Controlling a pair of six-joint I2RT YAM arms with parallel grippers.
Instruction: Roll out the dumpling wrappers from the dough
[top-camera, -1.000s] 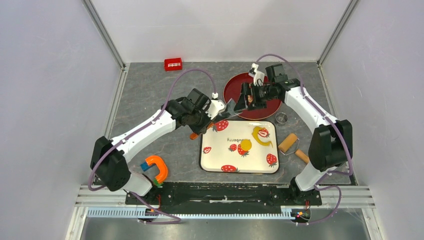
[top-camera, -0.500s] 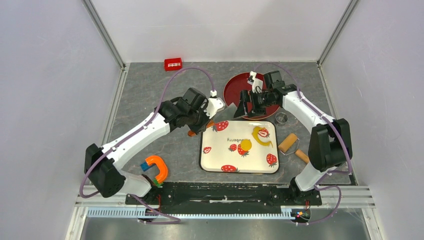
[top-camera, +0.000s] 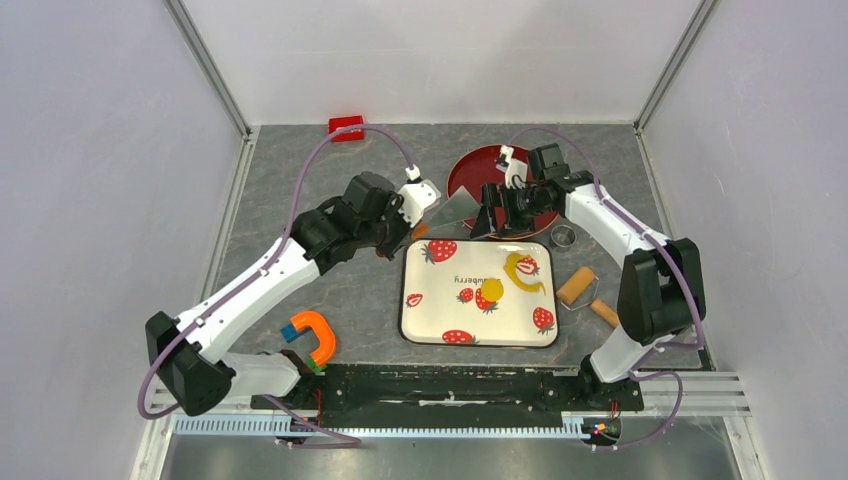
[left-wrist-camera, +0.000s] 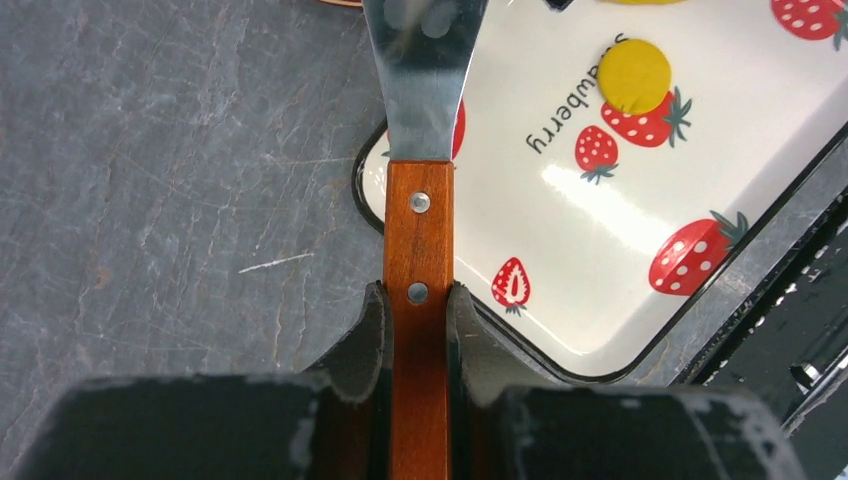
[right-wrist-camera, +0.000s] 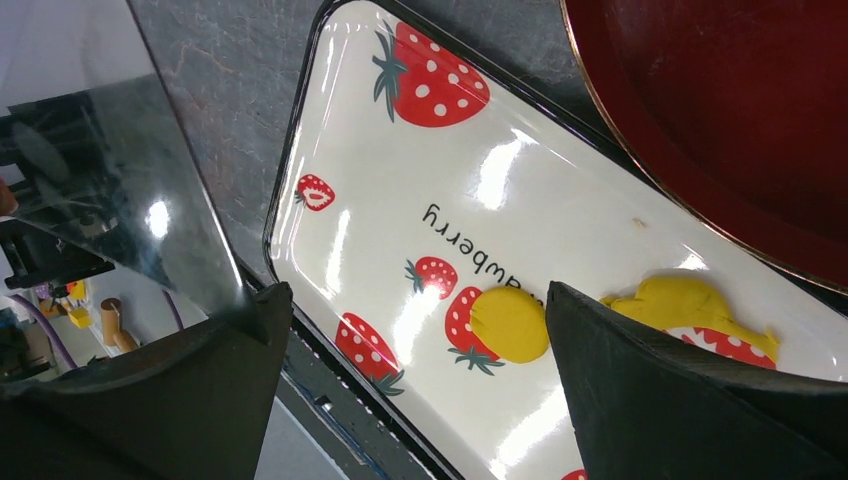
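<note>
A small round yellow dumpling wrapper lies on the strawberry tray, with the ragged leftover dough to its right. My left gripper is shut on a wooden-handled spatula. Its metal blade is over the tray's far left corner, near the red plate. In the left wrist view the wrapper lies to the right of the blade. My right gripper is open and empty above the tray's far edge. In its view the wrapper lies between its fingers.
A wooden roller and a small wooden piece lie right of the tray. A metal ring cutter sits by the plate. A red box is at the back. An orange and blue tool lies front left.
My left arm has lifted the spatula higher. My right gripper has dropped slightly toward the tray's far edge.
</note>
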